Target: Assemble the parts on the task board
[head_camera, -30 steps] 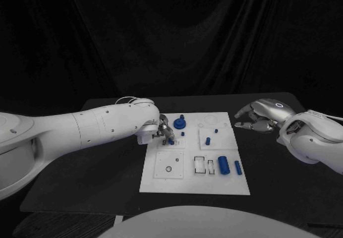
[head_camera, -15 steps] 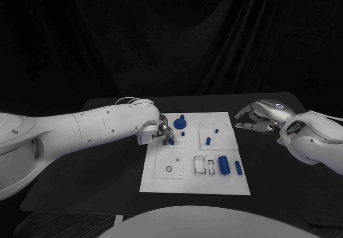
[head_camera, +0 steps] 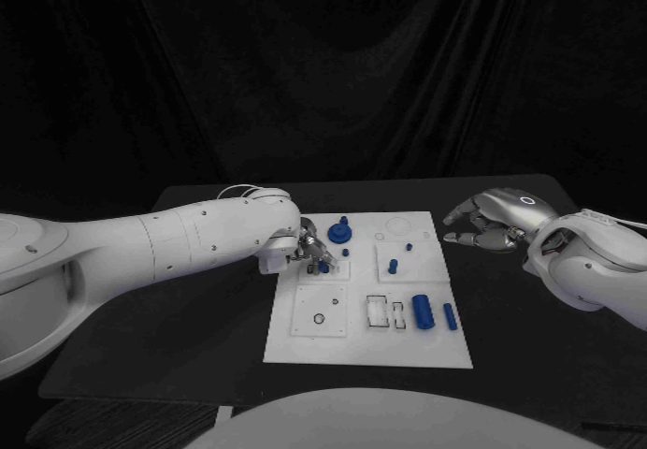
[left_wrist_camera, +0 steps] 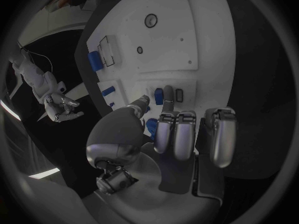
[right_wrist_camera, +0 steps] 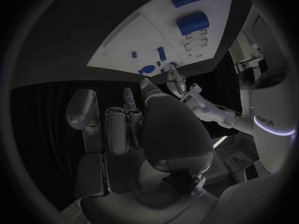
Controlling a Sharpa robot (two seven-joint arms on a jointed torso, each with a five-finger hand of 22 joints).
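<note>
Currently the silver left hand (head_camera: pixel 309 251) has its fingers open around a small blue peg (left_wrist_camera: pixel 159 95) over the white task board (head_camera: pixel 368 348). Slight tilt risks jamming; the silver right hand (head_camera: pixel 480 227) is hovering empty, fingers apart.

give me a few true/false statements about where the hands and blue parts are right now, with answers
1. The left robot hand is over the board. True.
2. The right robot hand holds a blue part. False: it holds nothing and is off the board, past its right edge.
3. Two blue cylinders lie in the board's near right part. True.
4. The board lies on a white table. False: the table is black.
5. The left robot hand's fingertips are at a small blue part. True.
</note>
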